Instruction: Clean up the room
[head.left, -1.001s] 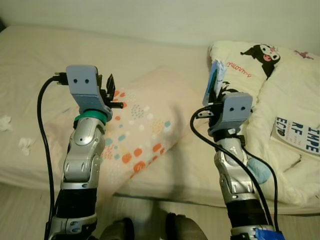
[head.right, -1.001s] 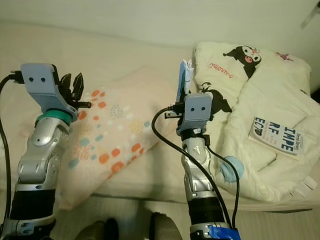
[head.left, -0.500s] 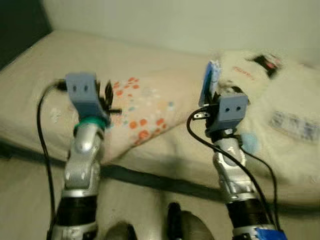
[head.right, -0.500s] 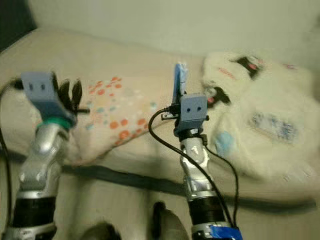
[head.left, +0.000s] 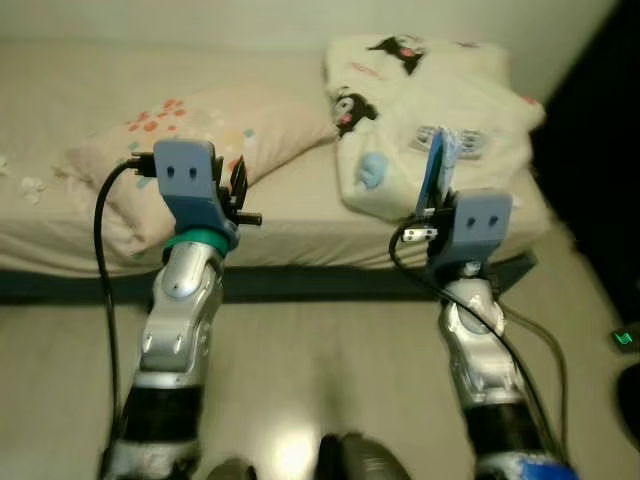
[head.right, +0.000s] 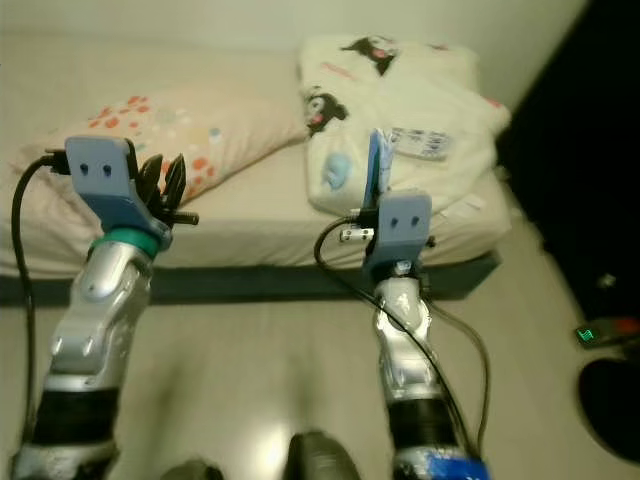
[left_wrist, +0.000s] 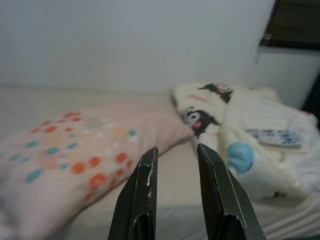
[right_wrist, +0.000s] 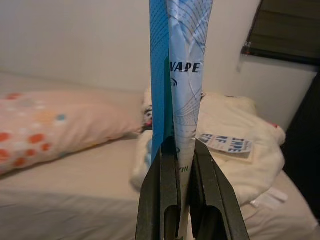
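Observation:
My right gripper (right_wrist: 177, 150) is shut on a thin blue and white plastic wrapper, which stands upright between the fingers above the wrist (head.left: 437, 170). My left gripper (left_wrist: 173, 155) is raised at the left, open, with nothing between its fingers (head.left: 238, 185). Both are held over the floor, short of the bed (head.left: 290, 225). On the bed lie a pink pillow with coloured dots (head.left: 200, 125), a white blanket with cartoon figures (head.left: 430, 95) and a booklet (head.left: 465, 143) on top of that blanket. Small white tissue scraps (head.left: 30, 185) lie at the bed's left end.
A pale blue patch (head.left: 372, 170) shows on the blanket's front. Pale floor (head.left: 320, 370) lies between me and the bed. To the right the room is dark, with a small green light (head.left: 625, 338) and a dark round object (head.right: 610, 395) on the floor.
The camera has drawn back from the bed and swung, so the bed now lies farther off and floor shows. Both arms keep their pose; the wrapper stays gripped.

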